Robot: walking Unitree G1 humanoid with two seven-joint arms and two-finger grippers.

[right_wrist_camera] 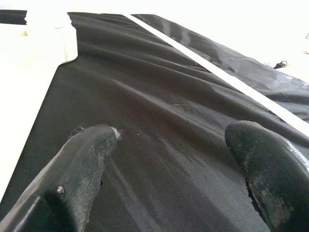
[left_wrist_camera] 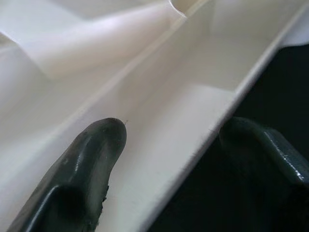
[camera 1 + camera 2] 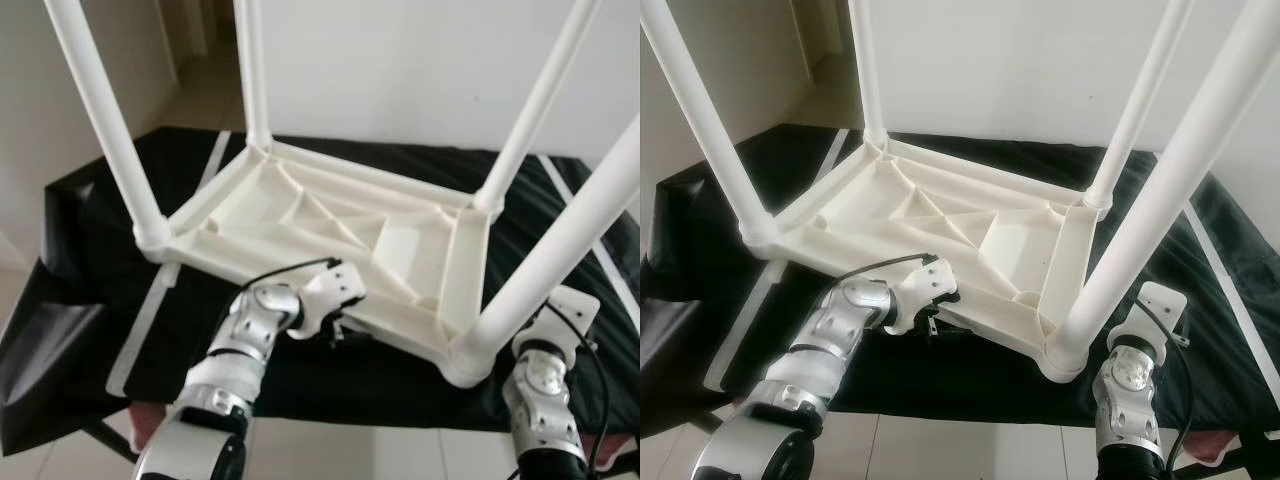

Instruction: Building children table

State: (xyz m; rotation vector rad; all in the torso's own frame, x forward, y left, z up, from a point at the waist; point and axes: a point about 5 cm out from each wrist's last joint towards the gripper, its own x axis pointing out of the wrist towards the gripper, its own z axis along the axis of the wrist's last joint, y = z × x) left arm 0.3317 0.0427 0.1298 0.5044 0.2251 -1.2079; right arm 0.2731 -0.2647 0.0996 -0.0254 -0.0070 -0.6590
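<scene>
1. Four white plastic tube legs (image 3: 110, 130) rise from the corners of the white ribbed plastic tabletop (image 3: 330, 235), which lies underside up on the black-cloth-covered surface (image 3: 90, 260); inverted, the leg sockets face upward and the flat face bears the load.
2. Left hand (image 2: 169, 133), open, straddles the near rim of the tabletop: one black finger (image 2: 91, 159) lies inside the rim channel, the other outside over the dark cloth. Nothing is clamped; the placement suggests readiness to steady or shift the piece by its edge.
3. Right hand (image 1: 171, 145), open and empty, hovers over bare cloth just beside the near right corner socket (image 1: 50, 36); its arm (image 3: 545, 390) stands close to that leg, probably to brace it.
4. White tape stripes (image 3: 140, 335) cross the cloth under and beside the tabletop.
5. Judged state: all legs appear seated, so the assembly seems nearly complete, with turning it upright remaining.
</scene>
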